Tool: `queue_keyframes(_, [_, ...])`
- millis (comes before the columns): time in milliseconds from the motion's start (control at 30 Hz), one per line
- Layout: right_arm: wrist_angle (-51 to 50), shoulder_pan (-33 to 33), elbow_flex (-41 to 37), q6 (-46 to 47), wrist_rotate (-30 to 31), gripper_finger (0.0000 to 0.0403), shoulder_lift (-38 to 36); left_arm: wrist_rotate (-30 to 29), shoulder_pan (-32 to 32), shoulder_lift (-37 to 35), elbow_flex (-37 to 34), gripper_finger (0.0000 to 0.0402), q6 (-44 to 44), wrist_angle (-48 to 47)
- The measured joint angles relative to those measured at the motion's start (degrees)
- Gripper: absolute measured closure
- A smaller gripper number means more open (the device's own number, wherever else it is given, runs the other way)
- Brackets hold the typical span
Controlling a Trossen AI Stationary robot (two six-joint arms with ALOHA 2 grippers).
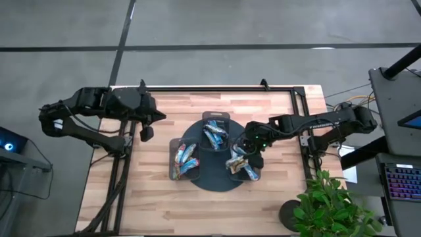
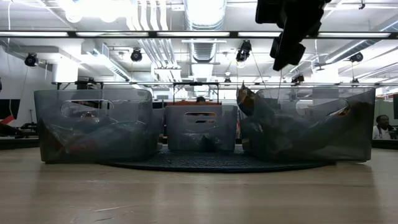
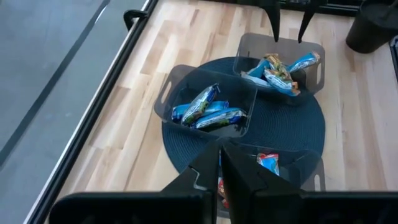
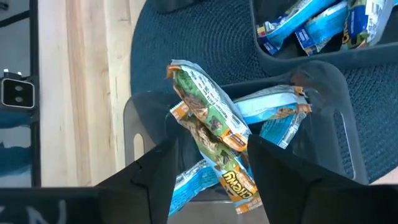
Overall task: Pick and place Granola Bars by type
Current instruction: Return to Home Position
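Observation:
Three clear bins stand on a dark round mat (image 1: 217, 178). The left bin (image 1: 185, 160) holds blue and red bars, the far bin (image 1: 214, 135) blue bars (image 3: 208, 111), and the right bin (image 1: 242, 164) blue and green-orange bars. My right gripper (image 4: 212, 144) is open just above the right bin. Its fingers stand on either side of a green-orange bar (image 4: 208, 121) that leans upright on the blue bars (image 4: 273, 106) and rises above the bin's rim (image 2: 245, 99). My left gripper (image 3: 219, 171) is shut and empty, above the table left of the mat (image 1: 146, 126).
A dark rail frame (image 1: 217, 88) runs along the table's far edge and down both sides. A potted plant (image 1: 329, 204) stands at the near right corner. Bare wood (image 1: 164, 210) lies in front of the mat. People show in the room beyond (image 2: 380, 127).

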Motion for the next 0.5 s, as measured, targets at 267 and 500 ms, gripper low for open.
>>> queue_keyframes(267, [0.63,0.28,3.31,-5.58,-0.83,0.025,-0.79,-2.34,0.0,-1.21,-0.01,0.0402,-0.5,2.55])
queue_keyframes(500, [12.28,0.24,2.3,-7.54,-0.68,0.0354,-7.93,-2.15,0.0,-7.33,-2.18,0.0401,1.04,11.29])
